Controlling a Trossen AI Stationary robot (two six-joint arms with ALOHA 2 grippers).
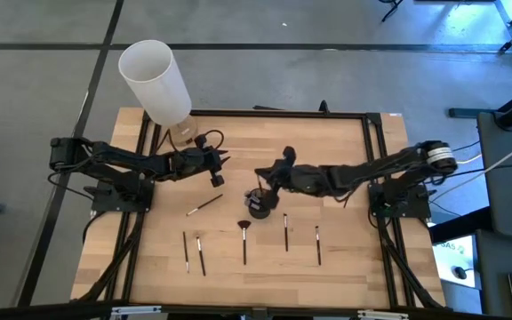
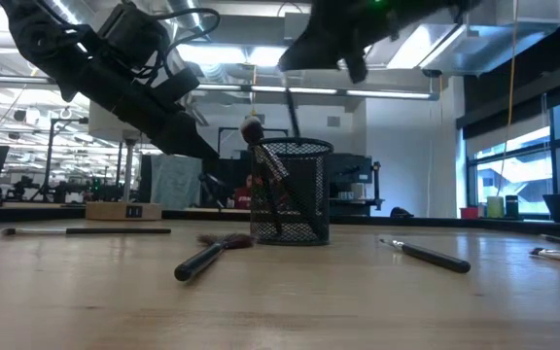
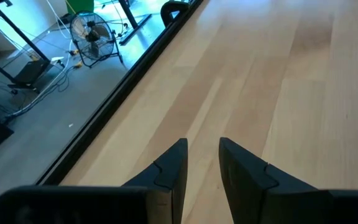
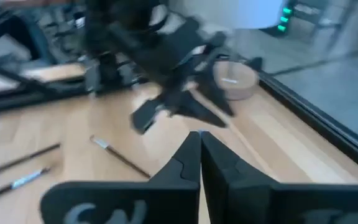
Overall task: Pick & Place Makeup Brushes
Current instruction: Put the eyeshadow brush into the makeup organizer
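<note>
A black mesh cup [image 1: 258, 206] [image 2: 293, 192] stands near the table's middle with several makeup brushes [image 2: 290, 115] upright in it. More brushes lie flat on the wood: a slanted one [image 1: 204, 205], two near the front left [image 1: 186, 252] [image 1: 201, 255], a fan brush [image 1: 244, 238], and two to the right [image 1: 285, 231] [image 1: 317, 244]. My right gripper [image 1: 269, 178] [image 4: 199, 149] hovers above and just behind the cup, shut, with a brush between its fingers. My left gripper [image 1: 218, 171] [image 3: 202, 155] hangs open over bare wood, left of the cup.
A tall white cylinder [image 1: 154, 80] rises at the far left corner above a round wooden puck [image 1: 182, 135] [image 4: 232, 78]. A black frame [image 1: 283, 113] edges the table. Bare wood lies along the near edge and at the far right.
</note>
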